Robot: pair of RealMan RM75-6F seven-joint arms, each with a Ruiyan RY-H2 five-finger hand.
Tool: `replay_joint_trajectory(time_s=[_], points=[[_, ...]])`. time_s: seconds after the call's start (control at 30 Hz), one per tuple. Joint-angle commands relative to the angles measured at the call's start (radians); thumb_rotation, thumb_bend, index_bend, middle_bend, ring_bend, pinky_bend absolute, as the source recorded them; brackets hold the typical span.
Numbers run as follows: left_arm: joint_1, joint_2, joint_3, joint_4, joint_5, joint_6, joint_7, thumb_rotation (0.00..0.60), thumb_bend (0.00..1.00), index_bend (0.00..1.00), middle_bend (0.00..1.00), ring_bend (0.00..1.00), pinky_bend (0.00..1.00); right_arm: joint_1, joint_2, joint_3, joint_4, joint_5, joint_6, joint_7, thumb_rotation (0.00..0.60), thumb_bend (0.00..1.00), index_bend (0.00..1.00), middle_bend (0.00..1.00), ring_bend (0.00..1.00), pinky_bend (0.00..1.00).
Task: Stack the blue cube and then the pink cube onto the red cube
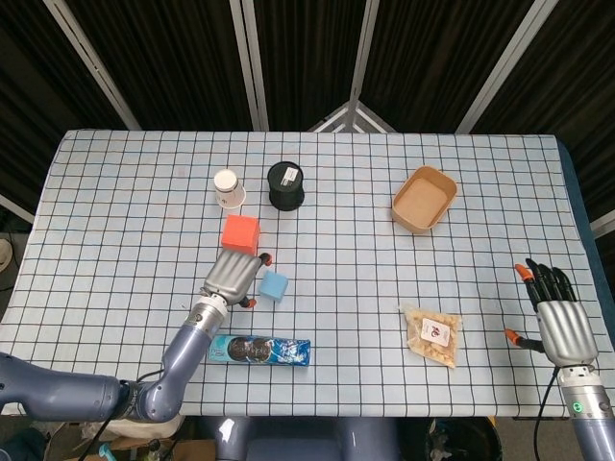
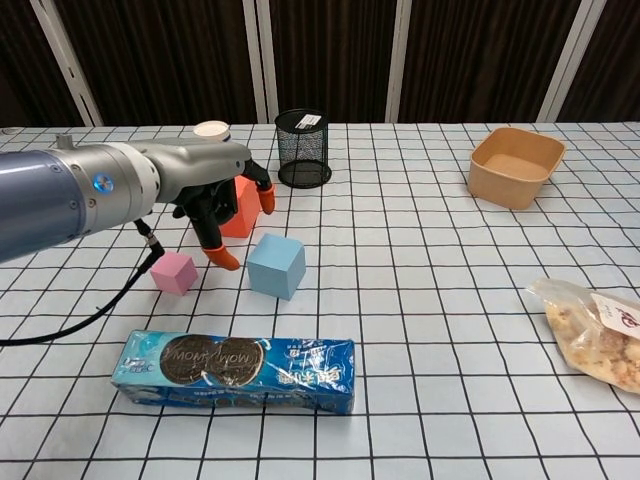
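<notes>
On the checked tablecloth [image 1: 461, 192], the small blue foam cube [image 2: 276, 265] sits just right of the left hand [image 2: 215, 205], whose spread fingers hold nothing. The right hand [image 1: 559, 322] waits far away.

blue cube [image 2: 276, 265], pink cube [image 2: 173, 272], red cube [image 1: 240, 233], black-and-white checked tablecloth [image 2: 420, 300].
</notes>
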Motion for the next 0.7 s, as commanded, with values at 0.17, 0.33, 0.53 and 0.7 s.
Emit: replay_joint_trajectory(time_s=[0.17, 0.33, 0.53, 0.7], points=[[-0.018, -0.016, -0.001, 0.02, -0.019, -0.003, 0.006, 0.6, 0.2, 0.3, 0.84, 0.69, 0.73, 0.001, -0.001, -0.001, 0.001, 0.002, -0.005, -0.001, 0.6, 0.09, 0.0, 0.04, 0.03, 0.04], [-0.031, -0.032, 0.001, 0.05, -0.038, -0.019, 0.005, 0.6, 0.2, 0.29, 0.84, 0.69, 0.73, 0.003, -0.003, 0.0, 0.002, 0.006, -0.01, -0.007, 0.6, 0.09, 0.0, 0.04, 0.03, 0.04], [-0.041, -0.048, 0.004, 0.088, -0.041, -0.047, -0.013, 0.6, 0.2, 0.29, 0.84, 0.69, 0.73, 0.004, -0.004, 0.001, 0.004, 0.012, -0.016, -0.01, 0.6, 0.09, 0.0, 0.04, 0.03, 0.04], [-0.049, -0.061, 0.006, 0.116, -0.038, -0.068, -0.026, 0.6, 0.22, 0.29, 0.84, 0.69, 0.73, 0.005, -0.006, 0.002, 0.006, 0.015, -0.021, -0.011, 0.6, 0.09, 0.0, 0.04, 0.03, 0.04]])
